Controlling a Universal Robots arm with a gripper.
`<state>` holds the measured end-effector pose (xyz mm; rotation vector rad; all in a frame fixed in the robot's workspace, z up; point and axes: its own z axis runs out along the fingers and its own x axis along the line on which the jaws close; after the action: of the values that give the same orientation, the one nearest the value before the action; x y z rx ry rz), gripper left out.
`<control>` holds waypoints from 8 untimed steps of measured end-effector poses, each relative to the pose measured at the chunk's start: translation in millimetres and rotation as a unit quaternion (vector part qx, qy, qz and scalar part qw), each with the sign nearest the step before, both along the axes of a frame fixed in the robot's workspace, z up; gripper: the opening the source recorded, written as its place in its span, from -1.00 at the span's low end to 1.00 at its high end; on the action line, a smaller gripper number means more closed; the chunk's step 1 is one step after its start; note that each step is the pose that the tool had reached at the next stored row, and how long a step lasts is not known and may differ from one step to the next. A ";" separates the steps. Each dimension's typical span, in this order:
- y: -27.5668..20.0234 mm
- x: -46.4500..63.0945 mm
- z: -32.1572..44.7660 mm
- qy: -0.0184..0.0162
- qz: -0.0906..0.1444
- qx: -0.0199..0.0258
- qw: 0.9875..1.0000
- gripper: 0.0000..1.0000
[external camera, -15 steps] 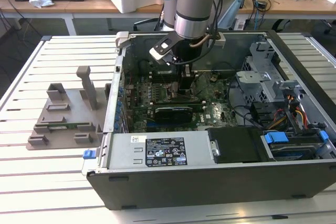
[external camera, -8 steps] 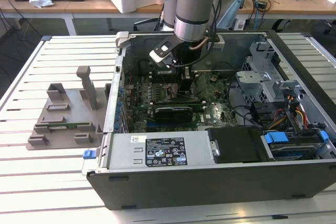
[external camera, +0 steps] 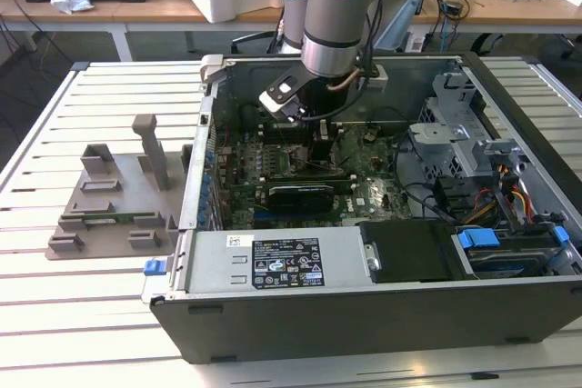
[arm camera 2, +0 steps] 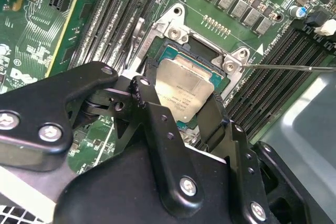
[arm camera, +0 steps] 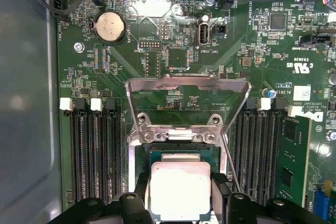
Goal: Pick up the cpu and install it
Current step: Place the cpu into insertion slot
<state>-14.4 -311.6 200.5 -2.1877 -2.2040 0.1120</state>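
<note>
The cpu [arm camera 2: 185,88] is a flat square chip with a silvery top and a thin green edge. It lies level in the open socket [arm camera: 178,136] on the green motherboard. My gripper [arm camera 2: 181,100] is down inside the computer case [external camera: 364,315], with one black finger [arm camera 2: 146,95] against each side of the chip. In the first wrist view the cpu [arm camera: 180,188] sits between the two fingertips [arm camera: 219,190] of my gripper [arm camera: 180,195], shut on it. The socket's metal load plate [arm camera: 188,85] stands swung open behind it. In the exterior view the gripper [external camera: 320,138] is low over the board.
Black memory slots [arm camera: 94,150] flank the socket, and a green memory stick [arm camera: 294,156] stands in one. A thin wire lever [arm camera 2: 294,67] sticks out beside the socket. A black card [external camera: 300,193] lies on the board. A grey holder tray [external camera: 114,197] sits on the exterior view's left.
</note>
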 end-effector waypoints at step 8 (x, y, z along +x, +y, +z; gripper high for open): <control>0.5 0.9 -1.9 0.000 0.000 0.000 1.000 0.09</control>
<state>-13.4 -311.1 198.6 -2.1877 -2.2040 0.1121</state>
